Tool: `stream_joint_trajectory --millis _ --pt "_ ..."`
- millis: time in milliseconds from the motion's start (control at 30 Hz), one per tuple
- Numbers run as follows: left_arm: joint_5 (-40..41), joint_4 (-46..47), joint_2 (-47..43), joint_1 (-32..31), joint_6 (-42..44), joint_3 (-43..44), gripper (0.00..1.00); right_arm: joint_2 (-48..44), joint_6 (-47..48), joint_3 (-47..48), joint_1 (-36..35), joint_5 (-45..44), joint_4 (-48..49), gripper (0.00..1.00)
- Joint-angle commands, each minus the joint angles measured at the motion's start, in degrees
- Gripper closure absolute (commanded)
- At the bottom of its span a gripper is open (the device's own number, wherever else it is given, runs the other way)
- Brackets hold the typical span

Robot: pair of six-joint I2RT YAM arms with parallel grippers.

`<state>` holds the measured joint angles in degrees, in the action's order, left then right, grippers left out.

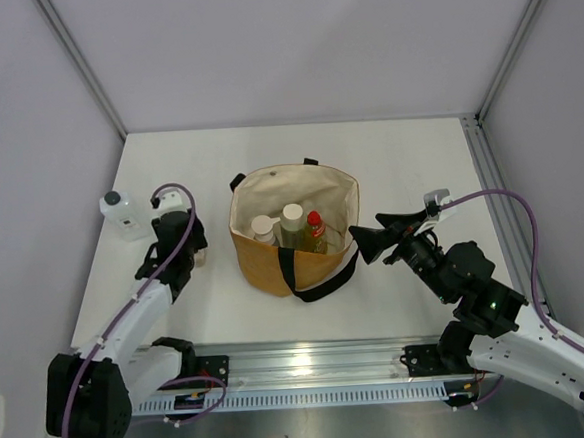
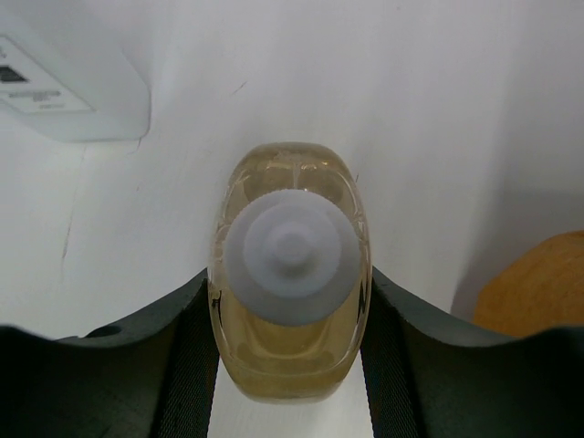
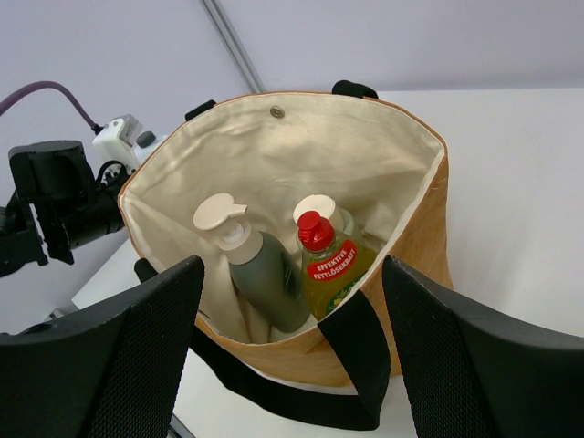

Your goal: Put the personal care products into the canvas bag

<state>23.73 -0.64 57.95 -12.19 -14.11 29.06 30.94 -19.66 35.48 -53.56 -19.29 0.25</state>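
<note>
The canvas bag [image 1: 292, 241] stands open mid-table, tan with cream lining [image 3: 301, 155] and black straps. Inside stand a grey-green bottle with beige pump cap [image 3: 260, 265], a yellow bottle with red cap [image 3: 330, 265] and a pale bottle with cream cap [image 3: 318, 208] behind it. My left gripper [image 1: 186, 248] is left of the bag, tilted well off straight down. In its wrist view its jaws [image 2: 289, 278] are shut on both sides of the amber round bottle with white cap [image 2: 289, 360]. A clear square bottle with black cap [image 1: 121, 212] stands further left. My right gripper [image 1: 369, 242] is open and empty, facing the bag's mouth [image 3: 292, 269].
A pale boxy side with a label [image 2: 64, 87], likely the clear bottle, is beyond the left gripper. The bag's tan wall [image 2: 538, 287] is just to its right. A black strap [image 1: 321, 277] lies on the table in front of the bag. Enclosure walls stand close on both sides.
</note>
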Motion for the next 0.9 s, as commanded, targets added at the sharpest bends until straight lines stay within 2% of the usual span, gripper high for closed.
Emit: stream_joint_trajectory --millis 0,167,600,867 --pt "4.84 -9.96 -3.89 -0.56 -4.77 9.58 0.99 -0.26 0.32 -0.06 -0.32 -1.01 0.80 0.17" --pt "4.66 -15.70 -4.34 -1.87 -3.65 15.59 0.99 -0.35 0.24 -0.15 -0.32 -1.19 0.80 0.17" --pt "6.16 -16.67 -6.45 -4.16 -3.65 16.55 1.00 1.23 0.15 -0.33 -0.32 -1.37 1.33 0.17" --pt "7.39 -15.44 -10.49 -9.96 -5.30 15.77 0.99 0.88 0.06 -0.33 -0.32 -1.01 1.24 0.17"
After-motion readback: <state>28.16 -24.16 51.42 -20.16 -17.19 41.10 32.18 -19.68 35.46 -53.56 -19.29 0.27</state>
